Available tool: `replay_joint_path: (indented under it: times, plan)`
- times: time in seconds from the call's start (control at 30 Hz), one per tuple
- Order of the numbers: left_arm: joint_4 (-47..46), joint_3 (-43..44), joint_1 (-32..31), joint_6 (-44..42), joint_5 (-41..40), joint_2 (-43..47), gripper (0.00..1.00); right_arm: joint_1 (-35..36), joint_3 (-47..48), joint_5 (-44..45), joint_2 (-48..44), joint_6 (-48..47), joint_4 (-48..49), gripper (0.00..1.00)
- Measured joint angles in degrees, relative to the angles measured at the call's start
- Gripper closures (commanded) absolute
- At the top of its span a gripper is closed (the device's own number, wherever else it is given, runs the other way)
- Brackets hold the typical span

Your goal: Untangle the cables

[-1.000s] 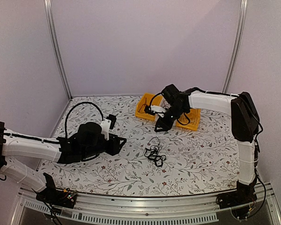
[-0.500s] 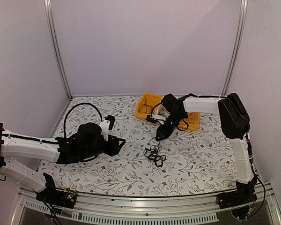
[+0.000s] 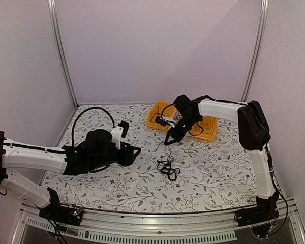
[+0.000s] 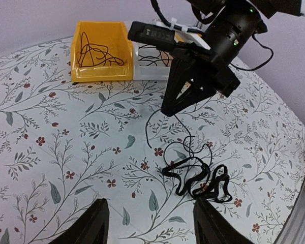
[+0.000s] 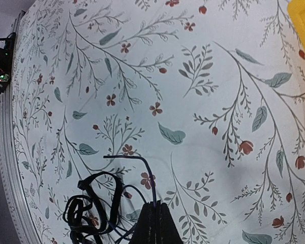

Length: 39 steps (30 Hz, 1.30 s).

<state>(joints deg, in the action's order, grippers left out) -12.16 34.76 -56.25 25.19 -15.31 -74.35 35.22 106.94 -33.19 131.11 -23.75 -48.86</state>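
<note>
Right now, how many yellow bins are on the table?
2. One yellow bin sits at the back middle; the other is right of it, partly behind the right arm.

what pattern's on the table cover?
White table cover printed with grey-green leaves, thin dark stems and small red flowers. Clearest in the right wrist view.

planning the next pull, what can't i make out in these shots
Top view: cables too small and overlapped; strand count and crossings unreadable.
Right wrist view: clump cut off by the bottom edge, partly behind the right gripper.
Left wrist view: whatever sits beside the yellow bin is mostly hidden by the right gripper.
Left wrist view: left gripper cut off by the bottom edge, only finger ends show.
</note>
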Motion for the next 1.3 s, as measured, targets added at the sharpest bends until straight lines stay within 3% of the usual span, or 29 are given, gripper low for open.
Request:
replay_joint_path:
  times: [0.3,0.57,0.6,0.7,0.87,1.0,1.3]
  plan:
    - [-10.7,6.5,-0.2,-7.1,4.5,-7.9,0.37,0.4,12.1,-7.9,-12.6,3.1,0.9,1.0]
    - [-19.5,19.5,-0.2,-13.3,2.4,-24.2,0.37,2.7,17.5,-12.8,-19.2,6.5,2.3,1.0]
    - [-20.2,20.5,-0.2,-13.9,2.1,-25.8,0.39,2.9,18.0,-13.2,-19.2,7.0,2.3,1.0]
    - [-22.4,21.7,0.5,-14.5,2.8,-29.1,0.68,3.0,19.1,-14.1,-19.2,8.3,2.2,1.0]
    - [-26.6,21.6,2.6,-13.8,8.6,-32.5,1.0,3.0,24.4,-14.4,-19.2,11.4,2.2,1.0]
    - [-29.4,17.8,3.3,-13.1,11.3,-33.1,1.0,2.6,29.7,-14.2,-20.3,14.6,6.6,1.0]
    - [-28.6,4.7,3.5,-10.3,13.5,-32.8,1.0,0.2,30.9,-9.4,-25.6,19.3,19.1,1.0]
